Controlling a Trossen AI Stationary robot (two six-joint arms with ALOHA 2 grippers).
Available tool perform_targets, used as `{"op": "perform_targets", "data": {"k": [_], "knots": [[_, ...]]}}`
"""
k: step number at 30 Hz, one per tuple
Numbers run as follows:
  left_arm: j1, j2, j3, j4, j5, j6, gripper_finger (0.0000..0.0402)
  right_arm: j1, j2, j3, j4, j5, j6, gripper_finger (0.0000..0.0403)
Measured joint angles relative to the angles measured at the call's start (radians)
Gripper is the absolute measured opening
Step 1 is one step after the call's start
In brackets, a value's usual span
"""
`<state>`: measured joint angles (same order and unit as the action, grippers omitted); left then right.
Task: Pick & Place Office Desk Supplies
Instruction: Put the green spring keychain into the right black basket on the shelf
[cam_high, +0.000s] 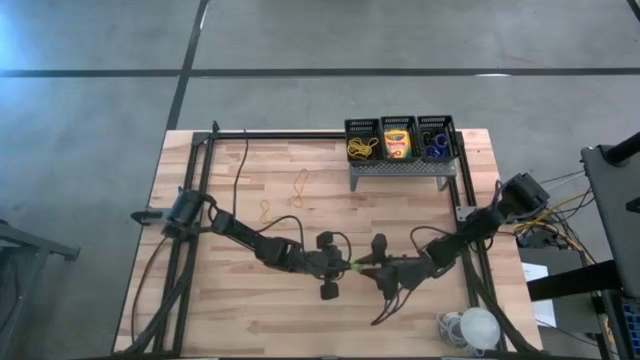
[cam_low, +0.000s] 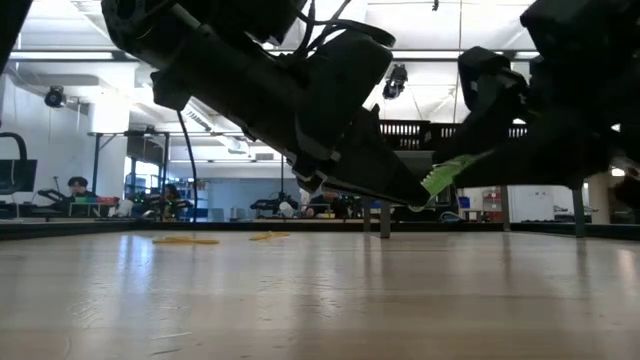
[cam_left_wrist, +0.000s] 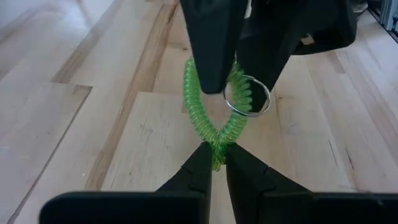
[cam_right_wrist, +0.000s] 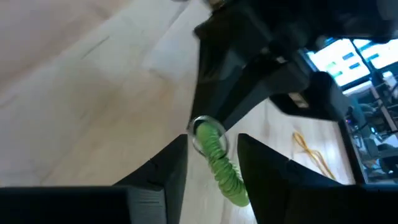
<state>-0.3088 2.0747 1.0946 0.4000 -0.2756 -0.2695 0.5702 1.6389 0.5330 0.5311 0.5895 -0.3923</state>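
A green coiled ring (cam_left_wrist: 205, 112) with a small metal key ring (cam_left_wrist: 249, 96) hangs above the table's middle between my two grippers. My left gripper (cam_high: 345, 266) comes from the left and is shut on it. My right gripper (cam_right_wrist: 211, 140) comes from the right and is open, one finger on either side of the coil (cam_right_wrist: 222, 165). Three black mesh bins (cam_high: 400, 140) stand in a row on a grey perforated stand (cam_high: 400, 168) at the far edge, holding rubber bands, crayon boxes and rings. Two yellow rubber bands (cam_high: 300, 185) (cam_high: 265, 210) lie on the table. My left gripper pinches the near end of the green coil loop (cam_left_wrist: 217, 146) between its two fingertips, coming slanting down from the table's left. The loop reaches away from the fingers toward the right gripper and is clear of the table (cam_low: 445, 172). Whether my right gripper touches the coil, I cannot tell.
A black metal frame (cam_high: 200, 200) runs along the table's left, far and right sides. A white round object with cables (cam_high: 470, 325) lies at the near right corner. Bare wood spreads across the near left of the table (cam_high: 230, 310).
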Motion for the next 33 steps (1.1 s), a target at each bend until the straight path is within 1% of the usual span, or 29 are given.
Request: {"op": "perform_targets", "data": {"k": [5, 7, 10, 12, 14, 17, 21, 24, 28, 31, 33], "knots": [[0.0, 0.0, 0.0, 0.0, 0.0, 0.0, 0.0038, -0.007, 0.028, 0.033, -0.11, 0.003, 0.037, 0.0102], [0.0, 0.0, 0.0, -0.001, 0.0, 0.0, 0.0038, -0.007, 0.028, 0.042, -0.134, 0.005, 0.058, 0.0082], [0.0, 0.0, 0.0, 0.0, 0.0, 0.0, 0.0041, -0.005, 0.017, 0.05, -0.185, -0.022, 0.096, 0.005], [0.0, 0.0, 0.0, 0.0, 0.0, -0.001, 0.005, -0.005, 0.005, 0.053, -0.217, -0.047, 0.129, 0.003], [0.0, 0.0, 0.0, 0.0, 0.0, -0.011, 0.0068, -0.006, -0.015, 0.058, -0.273, -0.084, 0.173, 0.0019], [0.001, 0.0, 0.0, 0.0, 0.0, -0.024, 0.0107, -0.003, -0.052, 0.071, -0.408, -0.122, 0.27, 0.0021], [0.001, 0.0, 0.0, 0.0, 0.0, -0.026, 0.016, 0.002, -0.135, 0.108, -0.613, -0.185, 0.379, 0.0024], [0.001, 0.0, 0.0, 0.0, 0.0, -0.026, 0.0191, 0.008, -0.211, 0.154, -0.773, -0.198, 0.456, 0.0023], [0.001, 0.0, -0.001, 0.0, -0.001, -0.026, 0.0215, 0.008, -0.337, 0.263, -0.996, -0.194, 0.525, 0.0023], [0.001, 0.0, -0.001, 0.0, -0.001, -0.026, 0.0221, -0.027, -0.426, 0.374, -1.166, -0.131, 0.565, 0.0023], [0.001, 0.0, -0.001, -0.001, -0.001, -0.026, 0.022, -0.079, -0.471, 0.458, -1.299, -0.092, 0.595, 0.0023]]}}
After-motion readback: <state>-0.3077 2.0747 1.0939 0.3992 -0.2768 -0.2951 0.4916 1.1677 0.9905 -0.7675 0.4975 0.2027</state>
